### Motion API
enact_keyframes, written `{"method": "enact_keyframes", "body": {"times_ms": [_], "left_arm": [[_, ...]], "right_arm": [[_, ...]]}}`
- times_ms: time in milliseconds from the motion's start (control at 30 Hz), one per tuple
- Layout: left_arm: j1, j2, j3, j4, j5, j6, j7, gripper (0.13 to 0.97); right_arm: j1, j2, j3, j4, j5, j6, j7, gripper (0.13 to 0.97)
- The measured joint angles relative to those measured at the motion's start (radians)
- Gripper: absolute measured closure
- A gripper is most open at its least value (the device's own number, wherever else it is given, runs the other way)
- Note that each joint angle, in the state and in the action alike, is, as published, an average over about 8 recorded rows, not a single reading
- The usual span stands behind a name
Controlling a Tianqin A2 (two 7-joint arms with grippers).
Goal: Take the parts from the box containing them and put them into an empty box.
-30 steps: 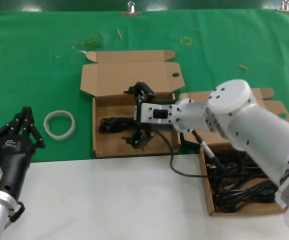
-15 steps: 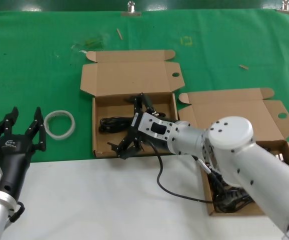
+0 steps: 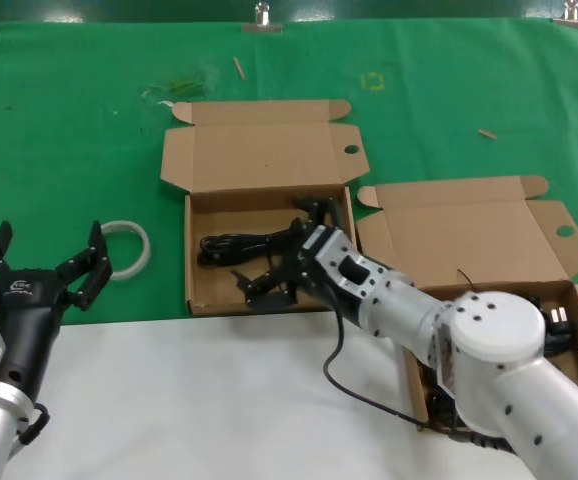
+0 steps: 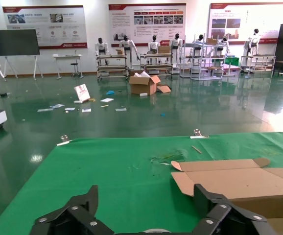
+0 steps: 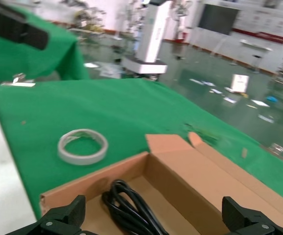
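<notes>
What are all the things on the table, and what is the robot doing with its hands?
Boxes: two, brown cardboard, lids open; left box on the green cloth, right box partly on the white table.
Power cords: black; one coiled bundle in the left box, more in the right box, mostly hidden by the arm.
White ring: one, on the cloth left of the boxes.
Green cloth: one, covers the far table.
Right gripper: black, open, over the left box.
Left gripper: black, open, near the ring, holding nothing.
</notes>
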Motion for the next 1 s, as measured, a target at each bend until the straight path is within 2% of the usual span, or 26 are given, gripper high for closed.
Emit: {"method": "enact_keyframes", "body": {"times_ms": [100,133,400,700,1000], "left_arm": [[0.000,0.000,0.000,0.000,0.000,0.000,0.000,0.457],[0.000,0.000,0.000,0.000,0.000,0.000,0.000,0.457],[0.000,0.000,0.000,0.000,0.000,0.000,0.000,0.282],[0.000,0.000,0.000,0.000,0.000,0.000,0.000,0.174],[0.000,0.000,0.000,0.000,0.000,0.000,0.000,0.148]], "right_arm": [[-0.048,0.012,0.040,0.058,-0.005,0.026,0.031,0.129],[-0.064,0.016,0.053,0.077,-0.007,0.034,0.041,0.129],[-0.193,0.048,0.158,0.229,-0.021,0.101,0.121,0.129],[-0.339,0.084,0.279,0.404,-0.037,0.177,0.213,0.129],[-0.484,0.120,0.398,0.577,-0.054,0.253,0.304,0.129]]}}
